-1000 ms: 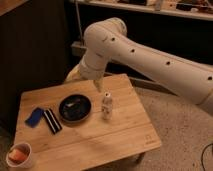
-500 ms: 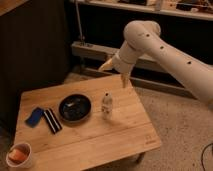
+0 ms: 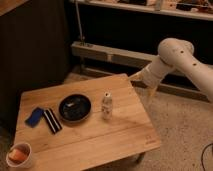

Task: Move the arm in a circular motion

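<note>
The thick white arm (image 3: 186, 62) with small dark holes reaches in from the right edge, its bulbous joint at the upper right. Its pale beige gripper (image 3: 142, 80) hangs just past the far right edge of the wooden table (image 3: 120, 140), above the floor and the table's corner. It holds nothing that I can see. It is to the right of and behind the small white bottle (image 3: 106, 105).
On the table stand a black plate (image 3: 75, 108), a blue object (image 3: 35, 116) with a black-and-white striped item (image 3: 52, 121) beside it, and a cup (image 3: 20, 155) with orange contents at the front left corner. A dark cabinet (image 3: 35, 55) is at left, a metal rail (image 3: 115, 56) behind.
The arm has swung from over the table's left-middle to the right, past the table's right edge. The objects on the table have not moved.
</note>
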Tool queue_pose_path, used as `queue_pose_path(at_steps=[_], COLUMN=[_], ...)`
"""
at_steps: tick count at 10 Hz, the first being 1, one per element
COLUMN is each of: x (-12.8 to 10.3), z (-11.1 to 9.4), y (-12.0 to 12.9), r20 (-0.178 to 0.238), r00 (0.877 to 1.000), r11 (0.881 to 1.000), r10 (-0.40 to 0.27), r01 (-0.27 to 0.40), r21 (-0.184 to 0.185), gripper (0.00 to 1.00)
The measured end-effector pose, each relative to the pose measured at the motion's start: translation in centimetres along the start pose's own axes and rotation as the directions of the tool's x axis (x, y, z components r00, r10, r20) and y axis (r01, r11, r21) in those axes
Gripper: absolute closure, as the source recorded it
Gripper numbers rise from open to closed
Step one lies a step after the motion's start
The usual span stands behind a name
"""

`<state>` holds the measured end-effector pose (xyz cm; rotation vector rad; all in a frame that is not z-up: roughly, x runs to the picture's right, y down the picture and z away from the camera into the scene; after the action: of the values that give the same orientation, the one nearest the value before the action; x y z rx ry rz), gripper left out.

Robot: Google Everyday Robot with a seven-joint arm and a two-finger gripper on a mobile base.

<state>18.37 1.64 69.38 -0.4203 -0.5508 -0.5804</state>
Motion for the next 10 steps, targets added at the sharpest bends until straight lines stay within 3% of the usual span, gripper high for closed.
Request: queue_pose_path(at_steps=[2,3,5,7,10], x=[-0.3,-1.8,-5.1,-7.7,-13.0], z=[-0.4,-0.7,-1.3,-1.6,-0.8], y=[5.8,8.3,11.1,11.5,9.2], r20=[0.014,0.014,0.019,0.032,0.066], r00=[0.995,0.993,0.996,0.999,0.993], r11=[0.995,0.992,0.995,0.998,0.992], r10=[0.098,0.121,0.091,0.025,-0.100], r01=[-0.098,-0.120,-0.090,-0.023,0.105], r21=[-0.015,-0.028,-0.049,-0.058,-0.065], gripper=[0.20,0.20,0.20,0.20,0.20])
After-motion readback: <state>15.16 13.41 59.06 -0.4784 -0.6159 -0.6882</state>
